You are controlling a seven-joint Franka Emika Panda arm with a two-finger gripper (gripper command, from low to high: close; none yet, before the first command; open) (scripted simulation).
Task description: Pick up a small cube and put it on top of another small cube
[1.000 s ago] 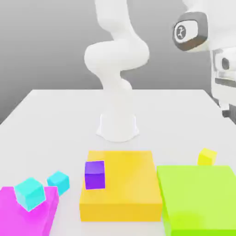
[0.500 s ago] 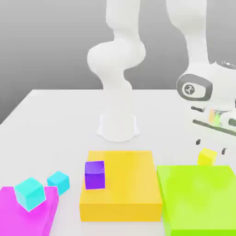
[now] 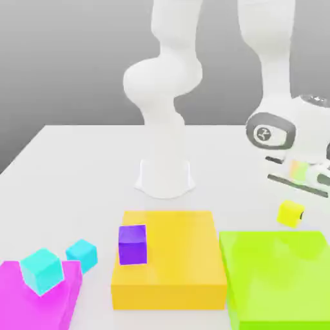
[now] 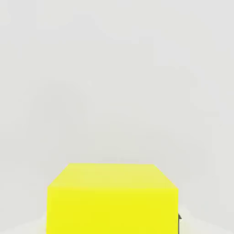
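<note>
The small cube (image 3: 290, 214) is plain bright yellow and sits tilted just above the white table at the exterior view's right, behind the green block. My gripper (image 3: 292, 203) hangs under the white hand directly over it, shut on the cube. The hand view has the same small cube (image 4: 112, 201) very close, with white table beyond it and a dark sliver of a finger at its side.
A flat green block (image 3: 277, 274) lies in front of the cube. An orange block (image 3: 169, 264) carries a purple cube (image 3: 132, 244). A magenta block (image 3: 26, 306) holds a cyan cube (image 3: 42, 270), with another cyan cube (image 3: 82, 254) beside it. The arm's base (image 3: 165, 174) stands mid-table.
The hand came down from high at the right onto the yellow cube. Its fingers went from open to shut on the cube, which now sits tilted and slightly higher.
</note>
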